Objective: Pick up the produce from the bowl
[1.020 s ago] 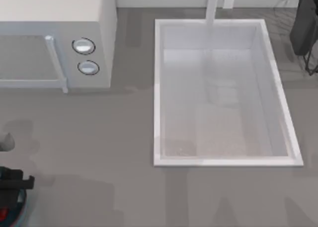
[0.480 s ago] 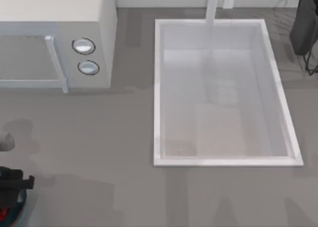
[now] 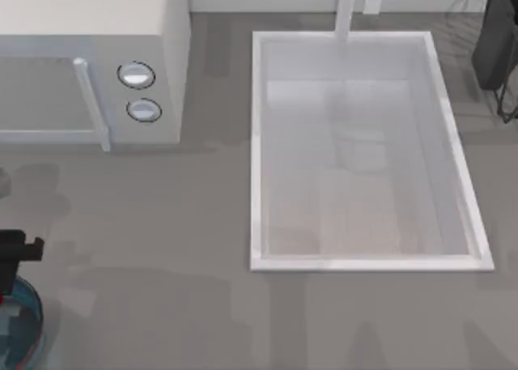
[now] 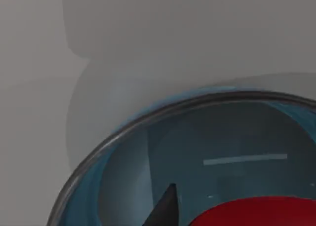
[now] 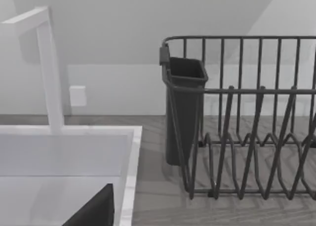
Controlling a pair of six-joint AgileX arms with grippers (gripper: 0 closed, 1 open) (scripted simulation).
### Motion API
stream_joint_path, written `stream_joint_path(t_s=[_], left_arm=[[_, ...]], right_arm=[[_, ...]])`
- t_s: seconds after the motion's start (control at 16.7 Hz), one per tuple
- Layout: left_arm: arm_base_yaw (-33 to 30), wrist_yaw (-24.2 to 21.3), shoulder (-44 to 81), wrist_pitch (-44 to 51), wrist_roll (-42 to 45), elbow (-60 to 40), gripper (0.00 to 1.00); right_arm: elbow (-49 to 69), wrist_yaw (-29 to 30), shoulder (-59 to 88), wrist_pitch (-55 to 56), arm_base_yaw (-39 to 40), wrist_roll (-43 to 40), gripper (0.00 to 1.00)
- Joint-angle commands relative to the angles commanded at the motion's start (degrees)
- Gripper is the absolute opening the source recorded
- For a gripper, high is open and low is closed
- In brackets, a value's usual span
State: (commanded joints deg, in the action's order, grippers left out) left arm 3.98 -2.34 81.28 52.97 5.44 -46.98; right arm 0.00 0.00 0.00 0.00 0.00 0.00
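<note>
At eight o'clock, the left gripper (image 3: 12, 261) hovered over the bowl (image 4: 123, 137) holding the produce (image 4: 256, 213); finger state unclear.

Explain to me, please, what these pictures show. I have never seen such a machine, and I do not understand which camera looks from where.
This is a simulated robot with two arms at a kitchen counter. One picture looks down from above. It shows a microwave at the left, a sink in the middle and a dark dish rack at the far right.

The other two cameras sit on the arms' wrists. The left one looks into a blue bowl holding a red fruit, with a dark finger of the left pincer beside it. From above, this bowl lies at the lower left, under the left arm. I cannot tell whether the fruit is gripped.

The right wrist camera sees the faucet, the sink and the rack.
</note>
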Motion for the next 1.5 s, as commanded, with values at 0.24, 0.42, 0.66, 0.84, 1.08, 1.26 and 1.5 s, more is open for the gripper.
stream_joint_path(t_s=[0.24, 0.42, 0.66, 0.84, 1.08, 1.26, 1.5], left_arm=[[-0.27, 0.00, -0.27, 18.68, -0.28, -17.27, 0.00], [-0.53, 0.03, -1.35, 32.30, -0.55, -29.90, 0.00], [-0.82, 0.08, -3.15, 44.00, -0.87, -41.33, 0.00], [-0.90, 0.09, -3.75, 46.53, -0.96, -43.87, 0.00], [-0.80, 0.14, -3.46, 46.33, -0.99, -43.72, 0.00], [-4.68, 0.38, -0.59, 44.46, -4.87, -43.79, 0.00], [-17.34, 1.06, 6.37, 38.15, -17.51, -42.90, 0.00]], right_arm=[[0.00, 0.00, 0.00, 0.00, 0.00, 0.00, 1.00], [0.00, 0.00, 0.00, 0.00, 0.00, 0.00, 1.00], [0.00, 0.00, 0.00, 0.00, 0.00, 0.00, 1.00], [0.00, 0.00, 0.00, 0.00, 0.00, 0.00, 1.00], [0.00, 0.00, 0.00, 0.00, 0.00, 0.00, 1.00], [0.00, 0.00, 0.00, 0.00, 0.00, 0.00, 1.00], [0.00, 0.00, 0.00, 0.00, 0.00, 0.00, 1.00]])
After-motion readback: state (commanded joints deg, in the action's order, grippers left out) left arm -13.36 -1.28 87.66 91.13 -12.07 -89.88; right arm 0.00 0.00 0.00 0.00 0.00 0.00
